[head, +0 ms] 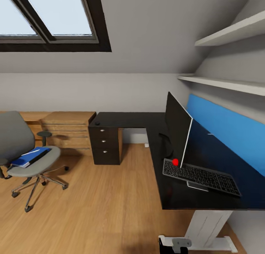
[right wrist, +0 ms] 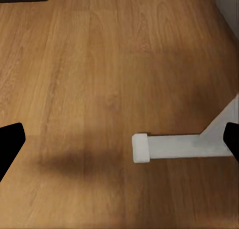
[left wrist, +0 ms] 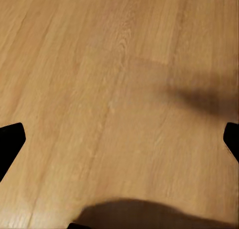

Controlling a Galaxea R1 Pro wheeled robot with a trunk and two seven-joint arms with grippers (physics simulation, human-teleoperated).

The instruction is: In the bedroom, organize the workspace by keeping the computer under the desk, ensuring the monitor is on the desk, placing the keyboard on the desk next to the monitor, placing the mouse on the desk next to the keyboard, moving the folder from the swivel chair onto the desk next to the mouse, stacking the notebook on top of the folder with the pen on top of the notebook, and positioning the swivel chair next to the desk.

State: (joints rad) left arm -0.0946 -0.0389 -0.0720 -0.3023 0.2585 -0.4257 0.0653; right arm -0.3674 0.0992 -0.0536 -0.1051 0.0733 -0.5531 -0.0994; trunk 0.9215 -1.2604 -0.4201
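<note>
Folder (head: 31, 157) on chair (head: 25, 151), pen (head: 35, 151) on top.
Both my jaws spread, empty over floor; roll close, grab folder flat.

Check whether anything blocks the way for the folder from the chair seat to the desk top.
Nothing visible does. The folder lies on the swivel chair, a white pen on top; open wooden floor separates it from the desk. Monitor and keyboard occupy the near end.

Even daylight, soft shadows, clean render

The skylight (head: 48, 14) glows pale and overexposed; soft blurred shadows lie on the wooden floor (left wrist: 99, 89) in both wrist views, and straight lines bow slightly toward the head view's edges.
</note>
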